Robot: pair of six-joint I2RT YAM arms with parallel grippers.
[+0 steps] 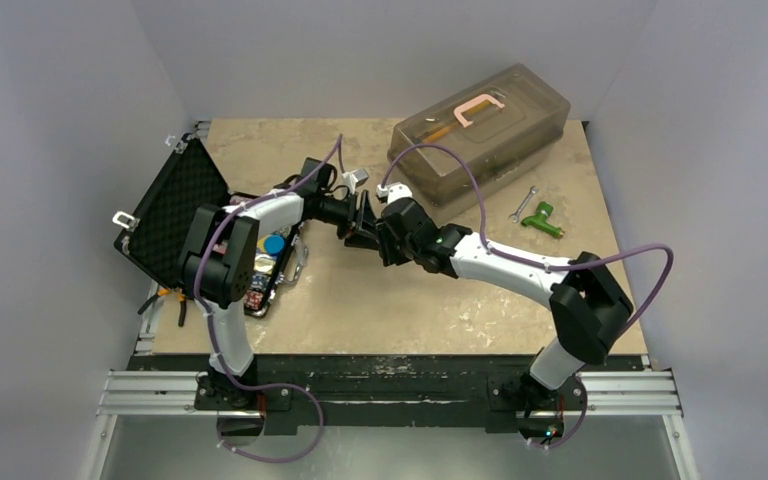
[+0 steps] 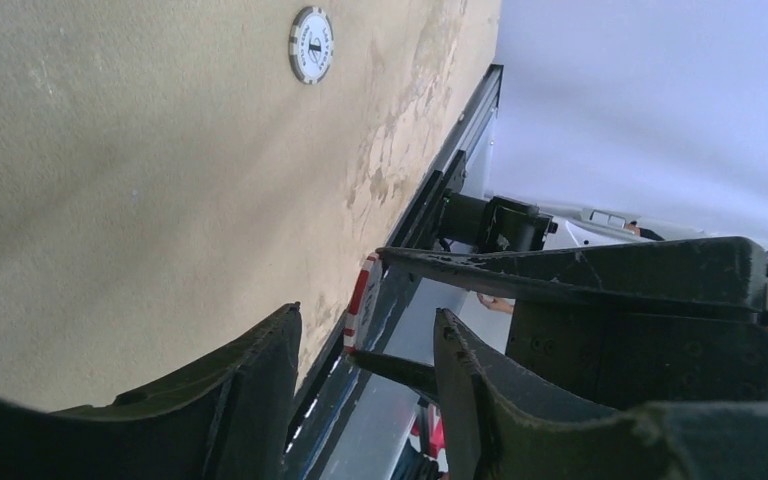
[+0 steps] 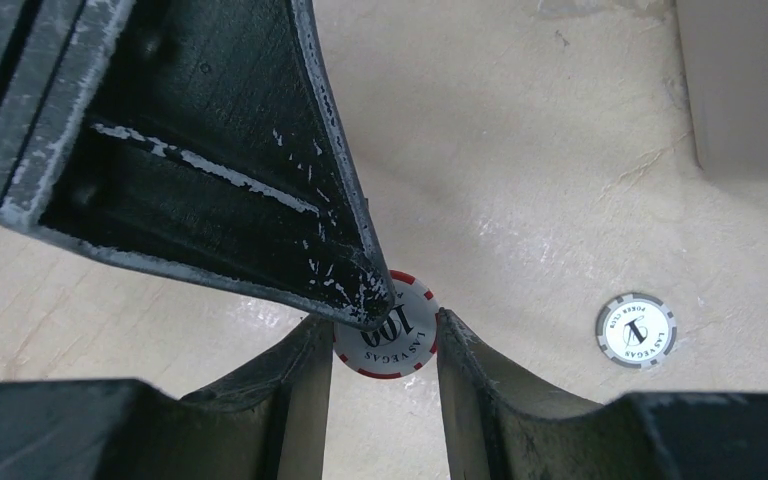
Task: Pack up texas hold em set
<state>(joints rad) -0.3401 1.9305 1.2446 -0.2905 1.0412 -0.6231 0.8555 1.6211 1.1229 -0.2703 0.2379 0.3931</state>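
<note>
Right fingers (image 3: 490,400) around red-rimmed white "100" chip (image 3: 400,345)

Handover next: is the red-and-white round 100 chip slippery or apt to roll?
The red-and-white round 100 chip looks thin, rigid and glossy, pinched by its rim in the right gripper, so it may pivot. Dropped on edge, it would likely roll.

The red and white chip (image 3: 398,342) is showing the number 100 and the words LAS VEGAS. The grey and white chip (image 3: 636,330) is showing a big 1, with small words around it that look like POKER CLUB.
</note>
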